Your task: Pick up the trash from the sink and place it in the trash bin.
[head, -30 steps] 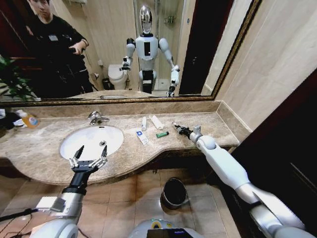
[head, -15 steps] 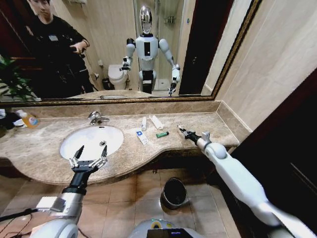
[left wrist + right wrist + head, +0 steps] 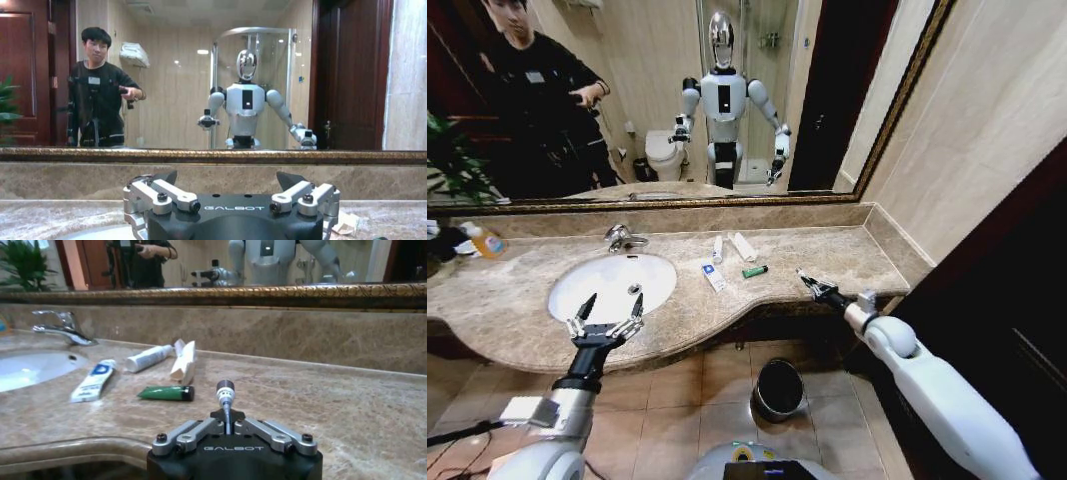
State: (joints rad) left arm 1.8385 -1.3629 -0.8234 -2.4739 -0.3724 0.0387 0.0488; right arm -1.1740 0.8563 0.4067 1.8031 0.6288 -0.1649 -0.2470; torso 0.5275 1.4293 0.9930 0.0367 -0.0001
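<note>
My right gripper (image 3: 814,285) (image 3: 227,415) hovers over the front right edge of the counter. It is shut on a thin white piece of trash (image 3: 225,390) with a dark band near its tip. More trash lies on the marble to the right of the sink (image 3: 592,285): a blue-marked packet (image 3: 714,277) (image 3: 93,380), a white tube (image 3: 718,248) (image 3: 148,358), a flat white packet (image 3: 743,246) (image 3: 184,361) and a green cylinder (image 3: 754,271) (image 3: 167,393). My left gripper (image 3: 605,320) (image 3: 227,177) stands open at the basin's front rim, holding nothing. The black trash bin (image 3: 777,410) sits on the floor below the counter.
A chrome faucet (image 3: 622,238) (image 3: 63,327) stands behind the basin. An orange-labelled bottle (image 3: 484,241) is at the far left of the counter. The mirror along the back wall shows me and a person. A dark panel (image 3: 1007,300) stands close on the right.
My right arm has drawn back from mid-counter toward the front right edge, still holding the thin item. The left arm and the items on the counter have not moved.
</note>
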